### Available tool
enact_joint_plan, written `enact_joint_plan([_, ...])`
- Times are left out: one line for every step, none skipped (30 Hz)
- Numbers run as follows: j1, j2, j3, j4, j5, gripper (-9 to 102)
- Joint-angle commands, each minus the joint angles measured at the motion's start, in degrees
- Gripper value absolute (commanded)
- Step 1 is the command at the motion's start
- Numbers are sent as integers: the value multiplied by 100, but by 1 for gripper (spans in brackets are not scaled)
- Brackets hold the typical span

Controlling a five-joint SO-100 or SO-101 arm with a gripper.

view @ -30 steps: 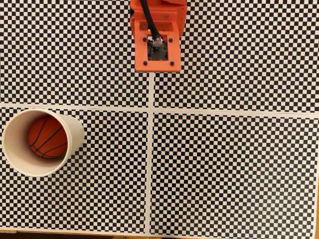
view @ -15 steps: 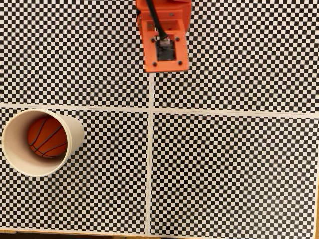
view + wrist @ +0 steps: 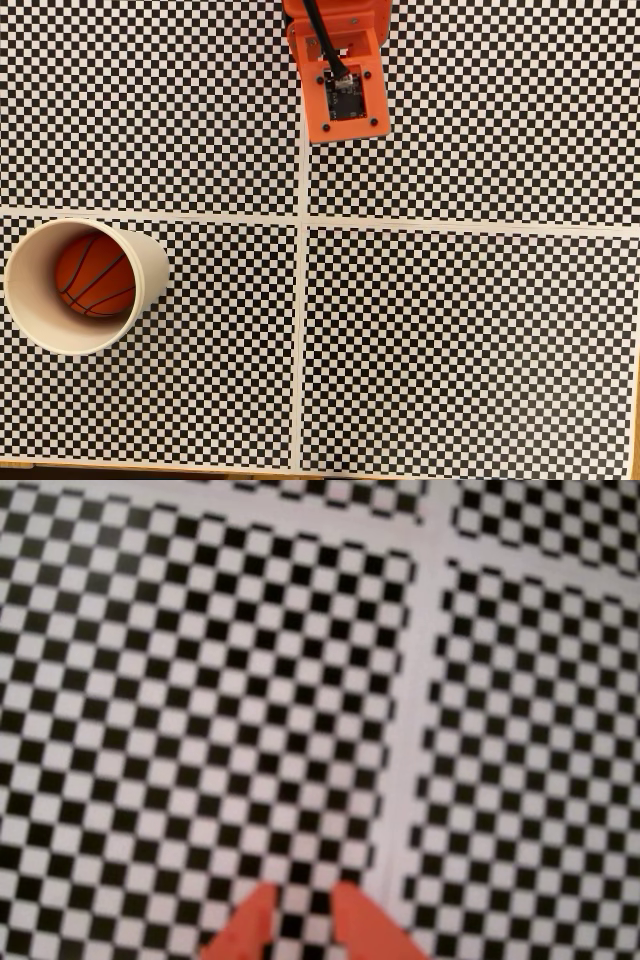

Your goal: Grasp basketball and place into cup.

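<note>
In the fixed view the cream paper cup point(image 3: 148, 268) stands upright at the left edge of the checkered mat. The orange basketball point(image 3: 95, 276) with black seams rests inside it, on the bottom. The arm's orange wrist block point(image 3: 345, 85) hangs over the top centre, far from the cup. In the wrist view my gripper point(image 3: 300, 895) enters from the bottom edge. Its two orange fingertips point(image 3: 258, 910) sit close together with a narrow gap, and nothing is between them. Only checkered mat lies below them.
A black-and-white checkered mat point(image 3: 470, 330) covers the table, divided by white seams point(image 3: 302, 300) into four panels. The table's wooden front edge point(image 3: 150, 467) shows along the bottom of the fixed view.
The arm's orange wrist block has shifted to the right and slightly turned over the top of the mat. Cup and basketball have not moved.
</note>
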Motion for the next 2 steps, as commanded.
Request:
enact_joint_plan([-44, 18, 202, 18, -18, 0])
enact_joint_plan([-35, 18, 202, 18, -18, 0])
